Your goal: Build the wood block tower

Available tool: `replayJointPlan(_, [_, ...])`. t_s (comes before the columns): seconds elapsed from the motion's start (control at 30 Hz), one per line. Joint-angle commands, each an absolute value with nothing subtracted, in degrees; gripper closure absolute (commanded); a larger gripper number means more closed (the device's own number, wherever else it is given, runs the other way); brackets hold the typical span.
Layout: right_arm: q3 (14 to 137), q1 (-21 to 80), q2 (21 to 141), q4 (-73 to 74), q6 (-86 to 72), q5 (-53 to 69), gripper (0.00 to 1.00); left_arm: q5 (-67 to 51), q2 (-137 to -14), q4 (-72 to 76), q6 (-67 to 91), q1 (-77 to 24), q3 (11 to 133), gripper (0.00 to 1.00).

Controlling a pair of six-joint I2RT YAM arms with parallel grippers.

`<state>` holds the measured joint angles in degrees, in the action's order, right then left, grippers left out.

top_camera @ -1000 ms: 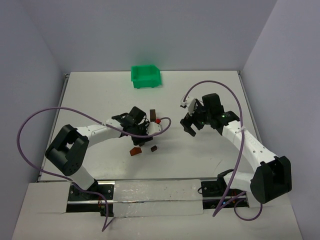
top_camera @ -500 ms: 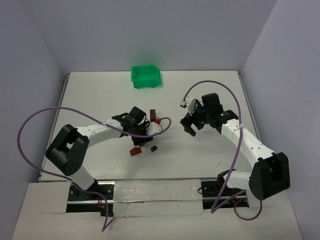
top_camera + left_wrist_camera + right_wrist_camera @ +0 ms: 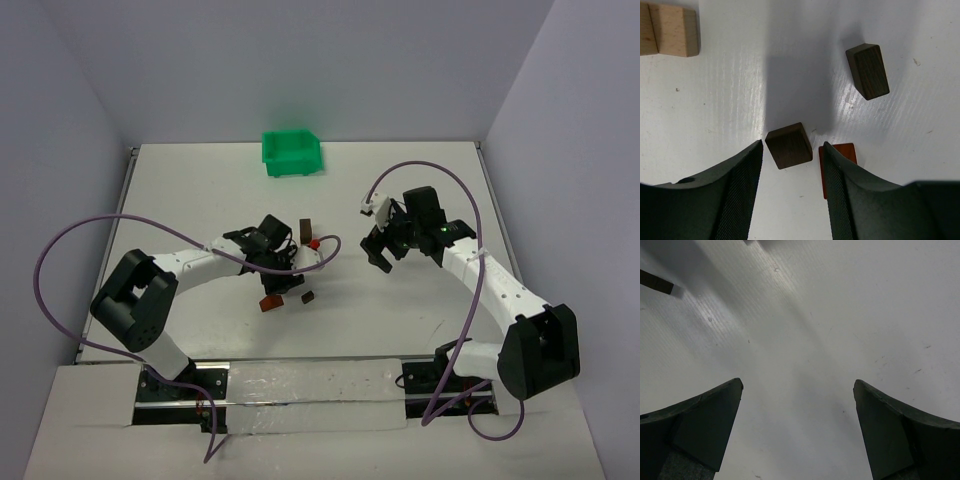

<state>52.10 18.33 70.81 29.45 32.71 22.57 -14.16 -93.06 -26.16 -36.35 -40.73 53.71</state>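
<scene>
In the left wrist view a dark brown cube (image 3: 789, 145) lies on the table right at the tips of my open left gripper (image 3: 791, 148), not clamped. A reddish-brown block (image 3: 840, 153) lies partly hidden behind the right finger. A second dark brown block (image 3: 868, 71) lies farther off, and light tan blocks (image 3: 670, 29) sit at the top left. In the top view the left gripper (image 3: 284, 272) is low over these blocks, with a reddish-brown block (image 3: 270, 302) and a dark one (image 3: 308, 297) near it. My right gripper (image 3: 380, 250) is open and empty over bare table (image 3: 797, 385).
A green plastic bin (image 3: 292, 152) stands at the far side of the table. A dark upright block (image 3: 305, 230) stands just beyond the left gripper. A dark block edge (image 3: 655, 282) shows at the top left of the right wrist view. Purple cables loop beside both arms.
Both grippers stay where they were. Only the right arm's lower link near its base has shifted slightly.
</scene>
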Motion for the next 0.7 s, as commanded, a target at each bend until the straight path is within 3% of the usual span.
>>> replayJointPlan(0.0, [53.5, 17.9, 69.8, 27.8, 33.4, 23.2, 0.0, -14.9, -91.8, -26.2, -34.9, -40.9, 53.7, 0.44])
replayJointPlan(0.47, [53.0, 17.9, 70.0, 27.6, 33.8, 22.8, 0.0, -8.8, -96.6, -24.0, -29.3, -40.9, 54.6, 0.53])
replayJointPlan(0.67, [53.2, 17.8, 70.0, 27.5, 33.6, 23.1, 0.0, -6.0, -95.0, -23.5, -27.9, -40.9, 55.5, 0.74])
